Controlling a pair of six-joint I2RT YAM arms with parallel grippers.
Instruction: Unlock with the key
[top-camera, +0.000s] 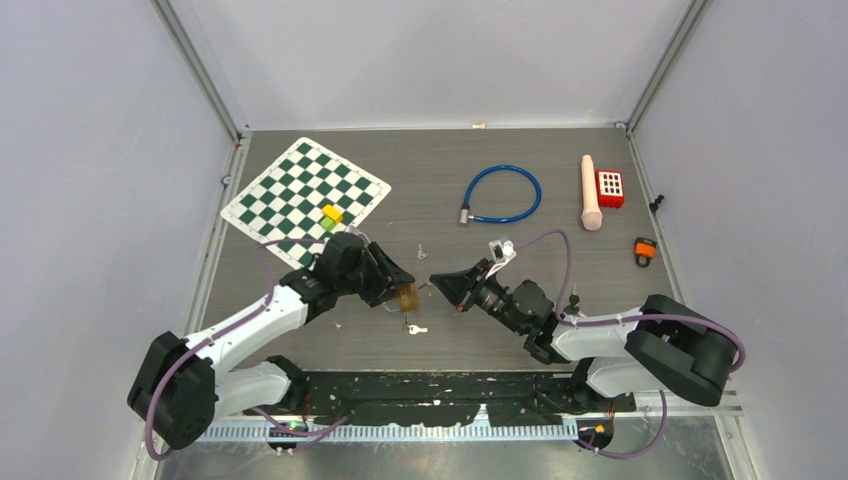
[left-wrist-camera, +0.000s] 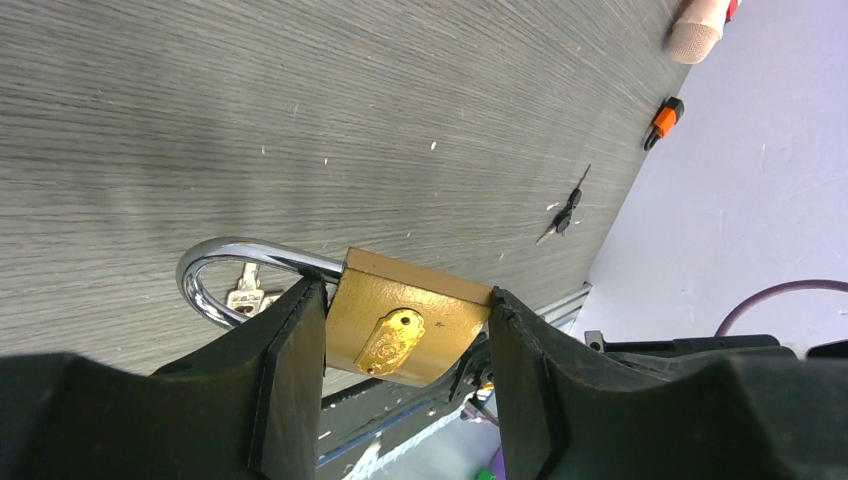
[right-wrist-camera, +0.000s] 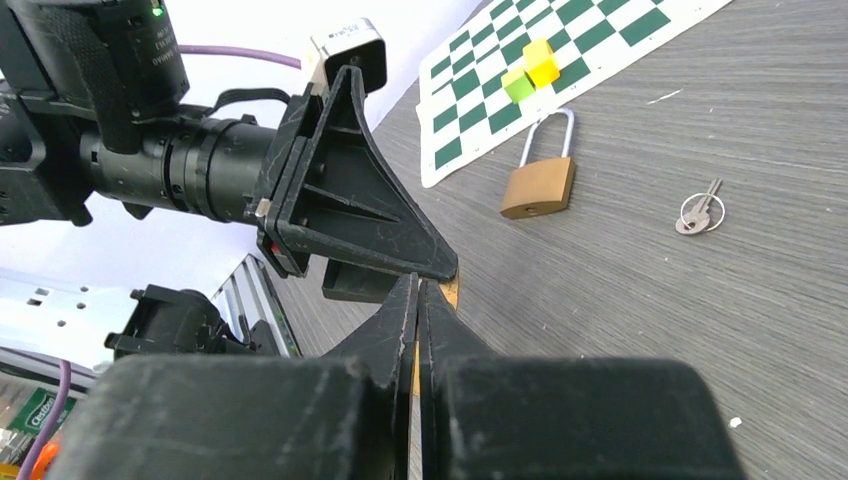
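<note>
My left gripper (top-camera: 403, 295) (left-wrist-camera: 403, 296) is shut on a brass padlock (top-camera: 408, 298) (left-wrist-camera: 400, 325), one pad on each side of its body. It holds the lock above the table, with the chrome shackle (left-wrist-camera: 215, 262) sticking out to the left. My right gripper (top-camera: 433, 282) (right-wrist-camera: 420, 285) is shut, its tips right at the padlock's end, where a brass corner (right-wrist-camera: 453, 291) shows. A thin sliver of key seems pinched in its tips; most of it is hidden. A loose key (top-camera: 417, 329) (left-wrist-camera: 245, 295) lies on the table beneath the lock.
A second brass padlock (right-wrist-camera: 538, 187) lies by the checkerboard (top-camera: 305, 190), which carries yellow and green blocks. Keys on a ring (top-camera: 421, 251) (right-wrist-camera: 698, 212) lie nearby. A blue cable lock (top-camera: 503, 193), a beige peg (top-camera: 590, 190), a red block (top-camera: 609, 187) and an orange item (top-camera: 645, 250) sit toward the back right.
</note>
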